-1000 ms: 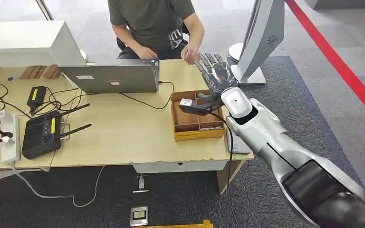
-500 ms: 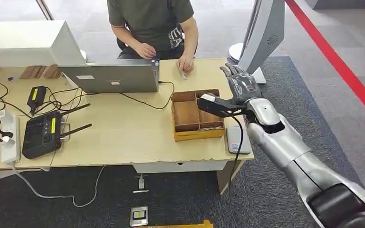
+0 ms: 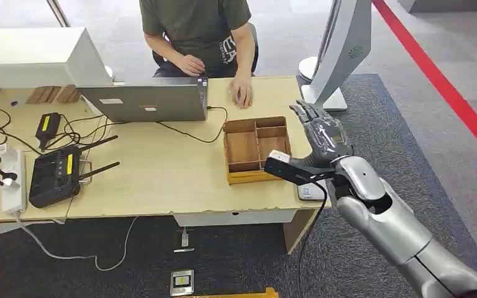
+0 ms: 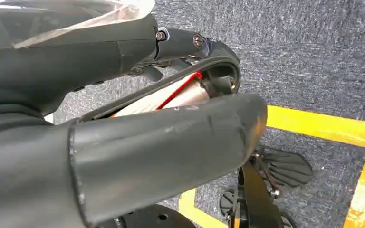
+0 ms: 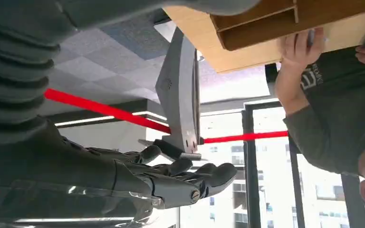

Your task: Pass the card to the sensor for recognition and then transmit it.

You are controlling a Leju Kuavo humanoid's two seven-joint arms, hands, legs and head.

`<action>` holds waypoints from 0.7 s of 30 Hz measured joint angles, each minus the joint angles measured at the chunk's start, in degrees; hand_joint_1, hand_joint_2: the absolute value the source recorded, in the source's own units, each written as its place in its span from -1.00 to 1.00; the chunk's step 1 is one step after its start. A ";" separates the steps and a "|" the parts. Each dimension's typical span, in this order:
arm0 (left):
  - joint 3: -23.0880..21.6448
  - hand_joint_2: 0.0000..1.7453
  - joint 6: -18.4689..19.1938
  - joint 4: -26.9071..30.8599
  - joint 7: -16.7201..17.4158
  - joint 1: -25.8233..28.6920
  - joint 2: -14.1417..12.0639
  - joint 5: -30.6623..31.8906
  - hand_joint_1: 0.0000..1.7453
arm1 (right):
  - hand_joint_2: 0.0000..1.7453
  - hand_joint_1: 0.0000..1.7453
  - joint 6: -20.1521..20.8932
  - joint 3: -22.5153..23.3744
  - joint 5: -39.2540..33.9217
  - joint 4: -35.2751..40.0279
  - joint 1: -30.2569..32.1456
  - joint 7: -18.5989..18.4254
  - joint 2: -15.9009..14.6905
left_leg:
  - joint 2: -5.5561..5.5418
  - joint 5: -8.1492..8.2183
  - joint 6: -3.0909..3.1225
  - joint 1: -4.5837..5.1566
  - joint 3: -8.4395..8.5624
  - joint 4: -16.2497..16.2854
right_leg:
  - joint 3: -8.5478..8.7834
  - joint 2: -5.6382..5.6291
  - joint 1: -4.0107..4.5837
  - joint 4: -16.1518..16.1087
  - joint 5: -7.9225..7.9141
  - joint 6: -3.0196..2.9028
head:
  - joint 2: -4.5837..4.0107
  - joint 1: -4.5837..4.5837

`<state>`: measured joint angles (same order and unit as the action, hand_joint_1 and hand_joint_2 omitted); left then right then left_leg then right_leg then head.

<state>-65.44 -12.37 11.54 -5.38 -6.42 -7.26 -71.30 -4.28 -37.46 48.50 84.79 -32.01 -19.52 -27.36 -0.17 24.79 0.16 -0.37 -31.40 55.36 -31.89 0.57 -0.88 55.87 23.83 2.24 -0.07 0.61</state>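
My right hand (image 3: 320, 140) hovers with its fingers spread above the table's right front corner, beside the wooden tray (image 3: 254, 151); it holds nothing, as the right wrist view (image 5: 171, 178) also shows. The flat grey sensor (image 3: 311, 190) lies on the table edge just under the hand. A person's hand (image 3: 243, 95) rests flat on the far side of the table and covers what may be the card; in the right wrist view a thin edge shows at that hand's fingers (image 5: 298, 43). My left hand (image 4: 138, 142) hangs over the carpet with nothing in it.
A seated person (image 3: 195, 25) faces me behind a laptop (image 3: 143, 101). A black router (image 3: 54, 175), a power strip (image 3: 12, 180) and tangled cables occupy the table's left. A grey stand (image 3: 341, 49) rises beyond the right corner.
My right hand has drawn back from the far side near the person to the table's front right corner. The person's hand has come down flat on the table.
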 joint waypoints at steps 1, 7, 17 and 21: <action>0.00 -1.00 0.00 0.00 0.00 -0.01 -0.02 0.00 -1.00 | 1.00 -1.00 0.00 0.02 0.00 0.80 0.16 0.00 -0.20 | 0.00 0.00 0.00 0.00 0.00 0.00 | 0.00 0.00 0.00 0.00 0.00 0.00 | 0.00 0.00; 0.13 -1.00 -0.53 0.00 -0.26 -0.02 -0.02 -0.79 -1.00 | 1.00 -1.00 -7.63 -0.09 7.02 3.36 2.37 0.15 -0.33 | -0.01 0.00 0.00 0.00 -0.02 0.00 | 0.01 0.00 0.00 0.00 0.00 0.00 | 0.00 0.00; 0.96 -1.00 -2.03 0.00 2.14 -0.28 -0.02 -1.36 -1.00 | 1.00 -1.00 -14.08 -1.01 8.00 -0.62 6.50 0.17 4.06 | 0.00 0.01 -0.02 -0.05 -0.03 -0.04 | 0.01 0.00 0.06 0.01 0.04 -0.05 | 0.00 0.00; 1.07 -1.00 -2.08 0.00 2.16 -0.26 0.00 -1.55 -1.00 | 1.00 -1.00 -14.99 -1.09 7.69 -3.48 7.06 0.63 6.07 | -0.01 0.00 -0.03 -0.05 -0.04 -0.04 | 0.01 0.01 0.05 0.01 0.04 -0.05 | 0.00 0.00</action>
<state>-64.37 -14.45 11.54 -3.21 -6.69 -7.26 -72.85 -19.28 -38.56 56.19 81.31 -24.95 -18.88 -21.29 -0.18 24.80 0.13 -0.42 -31.43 55.32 -31.88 0.58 -0.83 55.88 23.87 2.19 -0.07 0.61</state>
